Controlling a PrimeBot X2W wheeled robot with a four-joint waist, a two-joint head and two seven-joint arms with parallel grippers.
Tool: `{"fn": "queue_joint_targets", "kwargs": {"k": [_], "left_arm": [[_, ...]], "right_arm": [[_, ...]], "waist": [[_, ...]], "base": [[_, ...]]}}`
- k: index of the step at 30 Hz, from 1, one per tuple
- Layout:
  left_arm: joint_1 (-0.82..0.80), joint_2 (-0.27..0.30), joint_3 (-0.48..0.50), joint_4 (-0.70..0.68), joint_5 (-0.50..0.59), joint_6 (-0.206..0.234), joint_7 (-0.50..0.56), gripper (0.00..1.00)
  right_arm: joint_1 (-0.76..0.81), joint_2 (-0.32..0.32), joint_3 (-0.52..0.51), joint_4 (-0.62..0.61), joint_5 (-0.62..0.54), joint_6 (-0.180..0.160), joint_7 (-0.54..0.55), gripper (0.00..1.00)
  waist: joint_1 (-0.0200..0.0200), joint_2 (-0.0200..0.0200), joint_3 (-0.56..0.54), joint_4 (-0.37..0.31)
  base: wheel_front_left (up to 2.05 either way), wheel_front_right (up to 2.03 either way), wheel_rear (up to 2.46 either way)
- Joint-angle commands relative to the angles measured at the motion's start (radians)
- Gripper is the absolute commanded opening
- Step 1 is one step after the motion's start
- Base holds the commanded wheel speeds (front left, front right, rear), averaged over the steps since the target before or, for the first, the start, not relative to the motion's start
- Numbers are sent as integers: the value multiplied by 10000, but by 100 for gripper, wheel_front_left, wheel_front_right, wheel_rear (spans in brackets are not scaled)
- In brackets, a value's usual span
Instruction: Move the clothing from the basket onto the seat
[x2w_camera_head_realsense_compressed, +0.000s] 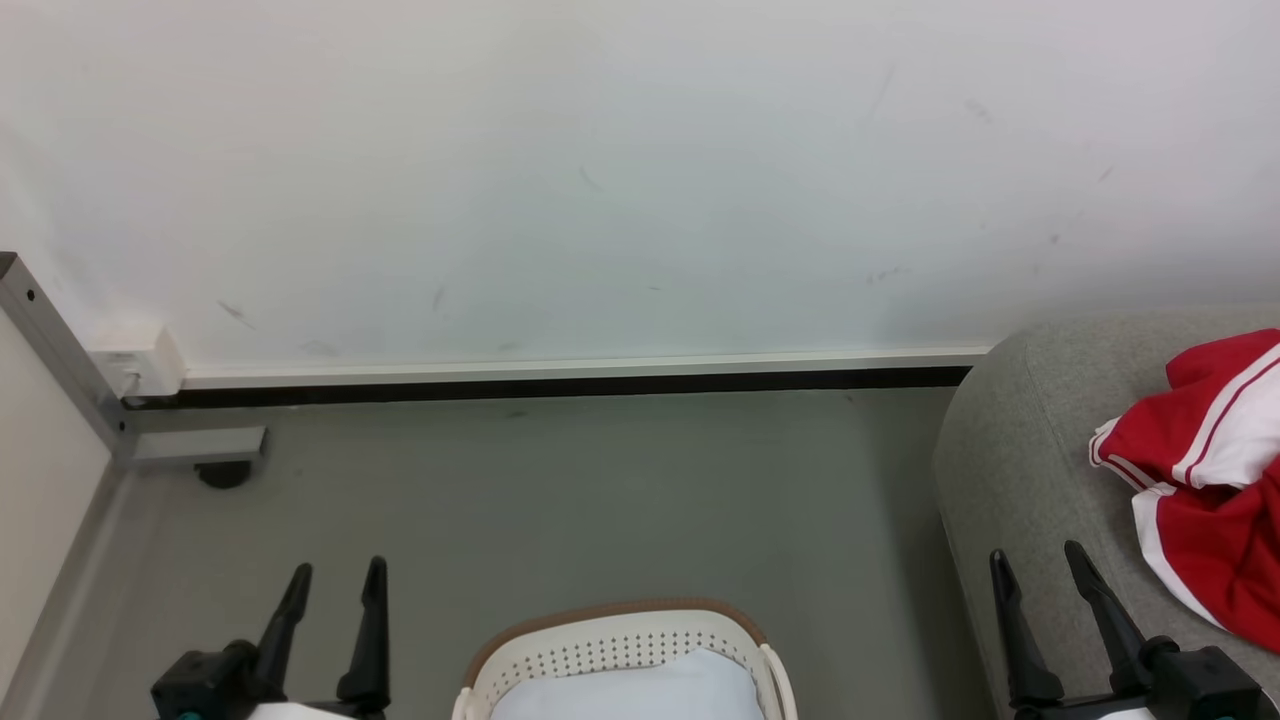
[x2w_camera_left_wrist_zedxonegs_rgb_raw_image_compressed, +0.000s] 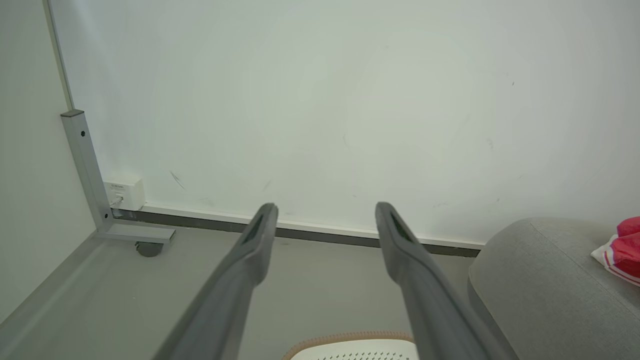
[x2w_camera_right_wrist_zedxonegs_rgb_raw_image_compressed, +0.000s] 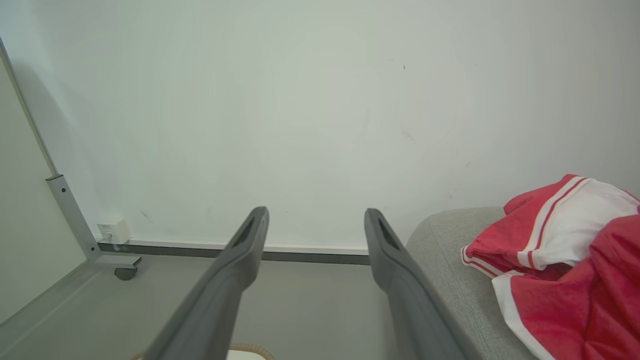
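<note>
Plain white wall (x2w_camera_head_realsense_compressed: 600, 180), faintly scuffed, over a pale skirting strip (x2w_camera_head_realsense_compressed: 580, 366). Dull grey floor (x2w_camera_head_realsense_compressed: 600, 500) below. At far left, grey metal post (x2w_camera_head_realsense_compressed: 62, 345) on a castor (x2w_camera_head_realsense_compressed: 222, 474), beside a white socket box (x2w_camera_head_realsense_compressed: 140, 362).

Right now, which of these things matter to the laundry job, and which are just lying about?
Part of the job:
red-and-white sports clothing
cream perforated plastic basket with brown rim
light-grey fabric sofa

Just there:
small white wall box
grey metal frame foot on a dark castor
</note>
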Motion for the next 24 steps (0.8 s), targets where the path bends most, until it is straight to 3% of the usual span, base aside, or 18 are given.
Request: {"fn": "queue_joint_targets", "kwargs": {"k": [1,18,19,24], "left_arm": [[66,-14,7,7,175,-42,-5,100],[-34,108,-125,54,-44,-41,-5,100],[-15,43,-152,45,-39,-12,-2,0],[124,-74,-153,375,-285,-10,100,0]], "right_arm": [[-73,-25,-2,-36,84,-23,-30,100],[-299,10,142,78,301,-23,-32,100],[-166,37,141,56,183,0,0,0],[63,89,122,345,425,2,85,0]], "waist": [[0,0,-3,-2],[0,0,5,-125],[0,0,6,-127],[0,0,11,-122]], "base": [[0,0,0],[0,0,0],[0,0,0],[0,0,0]]}}
